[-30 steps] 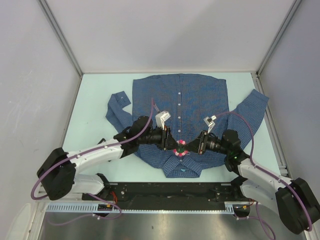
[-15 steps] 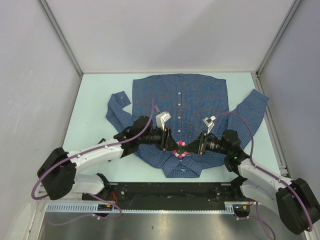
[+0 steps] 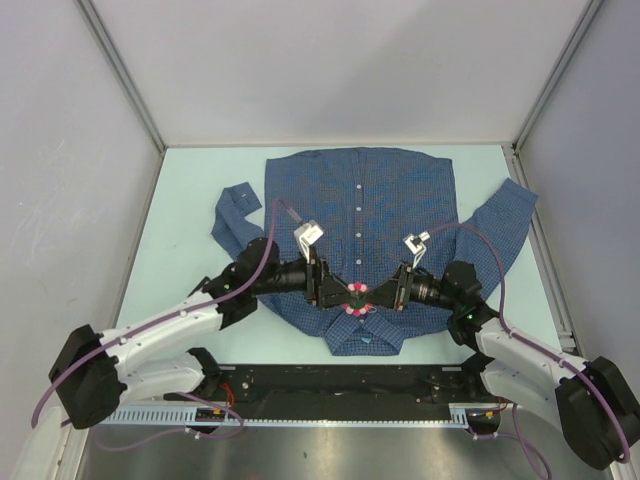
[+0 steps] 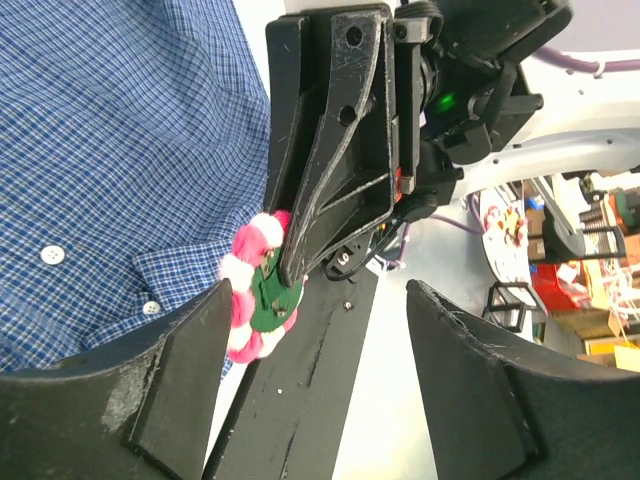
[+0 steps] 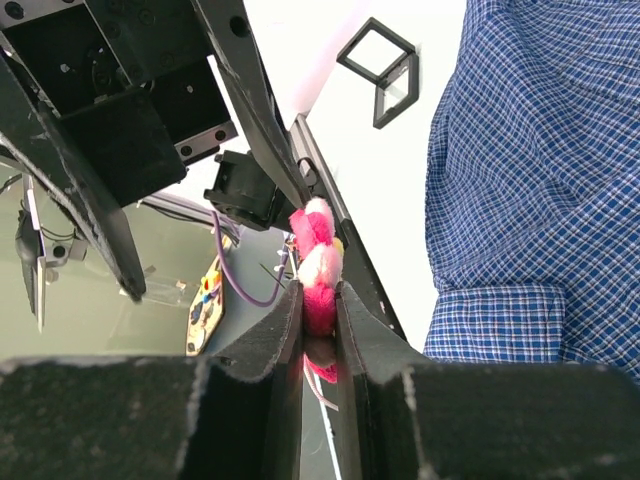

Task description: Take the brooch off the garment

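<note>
Blue checked shirt (image 3: 390, 200) on pale table (image 3: 190, 185)

Between left pincer (image 3: 335, 292) and right pincer (image 3: 378, 293), the brooch (image 3: 355, 299), over the garment (image 3: 400, 200)

brooch look: small flower (image 3: 355, 298), fuzzy pink-red and white petals; you see a green disc on its back in the left wrist view (image 4: 258, 292).
brooch state: pinched edge-on between the right gripper (image 5: 318, 302) fingers, which are closed on the petals (image 5: 316, 262).
brooch pose: standing on edge, with the green back facing the left wrist camera.
brooch place: just over the shirt's collar area, at the near end of the button row. You can't tell if it is still pinned.
garment look: blue fine-check long-sleeved shirt (image 3: 385, 195) with small white buttons.
garment pose: spread flat, front up, collar at the near edge, sleeves out to both sides.
</note>
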`<act>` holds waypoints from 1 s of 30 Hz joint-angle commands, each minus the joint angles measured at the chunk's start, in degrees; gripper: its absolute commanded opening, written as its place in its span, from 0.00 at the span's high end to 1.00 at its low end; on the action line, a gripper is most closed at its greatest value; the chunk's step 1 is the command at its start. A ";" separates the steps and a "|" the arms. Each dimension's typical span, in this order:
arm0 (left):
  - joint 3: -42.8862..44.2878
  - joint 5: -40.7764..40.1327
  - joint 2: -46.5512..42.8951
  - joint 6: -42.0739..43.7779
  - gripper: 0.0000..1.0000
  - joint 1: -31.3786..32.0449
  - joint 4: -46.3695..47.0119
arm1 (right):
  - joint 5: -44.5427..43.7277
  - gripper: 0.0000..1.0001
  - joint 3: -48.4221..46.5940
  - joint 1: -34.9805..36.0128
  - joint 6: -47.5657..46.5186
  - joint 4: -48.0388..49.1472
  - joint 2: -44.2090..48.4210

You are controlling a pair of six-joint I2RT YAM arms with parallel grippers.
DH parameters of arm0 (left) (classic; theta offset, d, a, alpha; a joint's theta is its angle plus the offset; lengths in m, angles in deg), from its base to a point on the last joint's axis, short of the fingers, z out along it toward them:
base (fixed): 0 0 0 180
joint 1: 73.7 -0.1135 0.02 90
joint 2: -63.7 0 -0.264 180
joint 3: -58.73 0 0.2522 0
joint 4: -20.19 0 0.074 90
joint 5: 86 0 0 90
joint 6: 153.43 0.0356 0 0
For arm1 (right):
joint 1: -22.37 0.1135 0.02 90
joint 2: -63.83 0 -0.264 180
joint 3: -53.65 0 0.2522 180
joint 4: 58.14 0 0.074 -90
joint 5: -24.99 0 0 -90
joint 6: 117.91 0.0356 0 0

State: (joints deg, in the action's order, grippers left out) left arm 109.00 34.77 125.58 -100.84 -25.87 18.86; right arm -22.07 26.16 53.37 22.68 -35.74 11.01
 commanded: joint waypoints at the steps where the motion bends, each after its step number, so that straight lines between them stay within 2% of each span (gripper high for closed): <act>1: -2.32 -0.34 -3.87 -1.35 0.26 -1.60 2.43 | 0.13 1.00 -1.91 0.11 0.48 2.16 -0.09; 7: -1.10 -3.16 -1.25 0.31 0.27 -0.82 0.15 | -0.22 1.00 -2.17 0.02 1.53 2.86 -0.36; 9: 0.92 -6.93 -0.19 1.45 0.31 1.38 -2.49 | -0.40 1.00 -2.43 0.02 1.62 2.69 -0.44; 11: 2.07 -8.08 0.60 2.69 0.40 3.31 -3.02 | -0.66 1.00 -2.52 0.02 1.79 2.69 -0.44; 16: 3.22 -9.14 2.18 3.13 0.42 4.11 -3.38 | -0.58 1.00 -2.52 -0.07 1.71 2.60 -0.62; 20: 3.12 -8.97 2.71 2.69 0.54 4.37 -2.41 | -0.84 1.00 -2.52 -0.07 1.53 2.33 -0.36; 27: 3.65 -8.53 3.85 2.34 0.60 4.64 -1.62 | -0.93 1.00 -2.52 -0.07 1.71 2.42 -0.18; 30: 3.39 -8.53 3.77 2.25 0.66 4.64 -1.18 | -0.84 1.00 -2.52 -0.07 1.53 2.07 0.34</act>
State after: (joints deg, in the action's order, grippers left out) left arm 109.81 25.59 129.37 -98.94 -22.04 15.10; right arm -22.29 26.11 53.31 24.16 -35.63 10.47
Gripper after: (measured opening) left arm 0.379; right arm 0.182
